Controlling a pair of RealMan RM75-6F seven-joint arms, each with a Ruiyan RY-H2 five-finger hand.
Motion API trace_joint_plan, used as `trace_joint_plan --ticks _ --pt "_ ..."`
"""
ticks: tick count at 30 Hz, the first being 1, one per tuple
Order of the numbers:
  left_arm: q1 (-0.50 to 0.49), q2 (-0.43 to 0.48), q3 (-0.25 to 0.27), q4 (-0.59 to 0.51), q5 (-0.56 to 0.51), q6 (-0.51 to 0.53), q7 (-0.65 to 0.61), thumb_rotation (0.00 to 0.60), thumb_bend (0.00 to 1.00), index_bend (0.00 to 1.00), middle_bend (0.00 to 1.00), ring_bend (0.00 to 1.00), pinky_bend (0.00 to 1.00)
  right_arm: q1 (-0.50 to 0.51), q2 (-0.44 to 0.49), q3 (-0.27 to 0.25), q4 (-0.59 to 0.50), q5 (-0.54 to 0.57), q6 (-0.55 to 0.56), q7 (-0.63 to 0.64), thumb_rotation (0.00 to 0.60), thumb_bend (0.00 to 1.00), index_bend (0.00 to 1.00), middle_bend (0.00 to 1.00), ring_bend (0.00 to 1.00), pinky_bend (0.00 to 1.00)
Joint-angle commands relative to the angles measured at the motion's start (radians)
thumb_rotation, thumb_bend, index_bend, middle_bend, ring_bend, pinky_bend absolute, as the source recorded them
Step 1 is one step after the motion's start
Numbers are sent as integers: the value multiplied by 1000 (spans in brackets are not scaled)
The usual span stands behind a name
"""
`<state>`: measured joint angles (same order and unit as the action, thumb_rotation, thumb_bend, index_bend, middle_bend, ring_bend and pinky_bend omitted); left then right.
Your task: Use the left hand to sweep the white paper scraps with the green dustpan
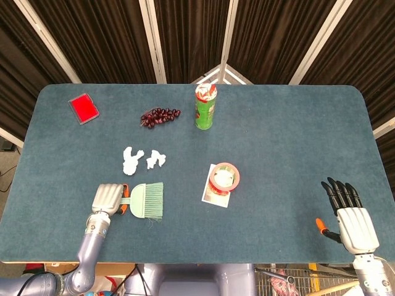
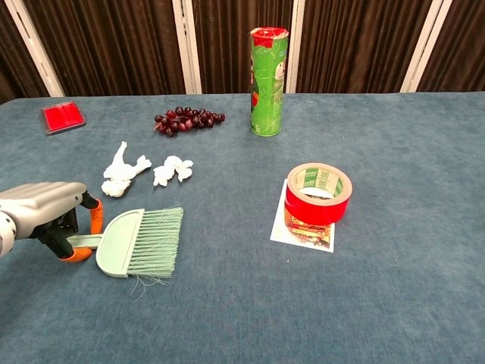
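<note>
The green dustpan (image 1: pixel 147 200) (image 2: pixel 140 242), a small brush with pale green bristles, lies on the table near the front left. My left hand (image 1: pixel 108 198) (image 2: pixel 47 214) covers its handle, which runs between the orange-tipped thumb and fingers (image 2: pixel 94 215) curled around it. White paper scraps (image 1: pixel 141 160) (image 2: pixel 144 172) lie in two clumps just beyond the brush. My right hand (image 1: pixel 349 213) rests at the front right, fingers spread and holding nothing; it does not show in the chest view.
A red tape roll (image 1: pixel 224 177) (image 2: pixel 318 192) sits on a card right of the brush. A green chip can (image 1: pixel 205 106) (image 2: pixel 269 81), grapes (image 1: pixel 159 116) (image 2: pixel 186 119) and a red box (image 1: pixel 83 108) (image 2: pixel 62 117) stand further back on the blue table (image 1: pixel 290 142).
</note>
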<state>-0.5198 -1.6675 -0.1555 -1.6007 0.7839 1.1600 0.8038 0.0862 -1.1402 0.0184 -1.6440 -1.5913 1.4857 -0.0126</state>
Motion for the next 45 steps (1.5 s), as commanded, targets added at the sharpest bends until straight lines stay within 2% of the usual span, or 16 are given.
trace_joint_plan --ticks 1,7,13,18,22,32,36,40,45 --pt "3 18 0 -23 26 16 -24 600 667 715 1000 1000 1000 -2 -1 -1 0 1 1 -1 600 322 0 0 0 2" --pt "-11 90 -37 -113 86 52 -53 600 677 724 1000 1000 1000 0 -1 -1 -5 2 -4 -7 600 322 0 0 0 1" --pt "-84 117 -131 -166 38 47 -10 600 683 725 1000 1000 1000 1 0 1 -7 11 -10 -2 600 322 0 0 0 2" --pt "-185 90 -204 -127 -66 16 63 600 689 726 1000 1000 1000 3 2 5 -10 30 -22 11 600 322 0 0 0 2" --pt "-274 30 -239 -30 -169 -17 111 600 698 725 1000 1000 1000 5 5 7 -10 40 -32 23 600 321 0 0 0 2" --pt "-443 -127 -273 255 -317 -104 155 600 699 724 1000 1000 1000 6 14 12 -13 51 -37 59 600 322 0 0 0 1" --pt "-476 -159 -261 327 -368 -119 183 600 705 726 1000 1000 1000 8 18 10 -14 59 -49 70 600 322 0 0 0 1" --pt "-466 -130 -231 329 -388 -104 203 600 713 728 1000 1000 1000 5 21 8 -15 58 -46 72 600 322 0 0 0 1" --pt "-409 -23 -204 293 -378 -72 183 600 717 729 1000 1000 1000 -1 23 4 -20 50 -35 69 600 322 0 0 0 1"
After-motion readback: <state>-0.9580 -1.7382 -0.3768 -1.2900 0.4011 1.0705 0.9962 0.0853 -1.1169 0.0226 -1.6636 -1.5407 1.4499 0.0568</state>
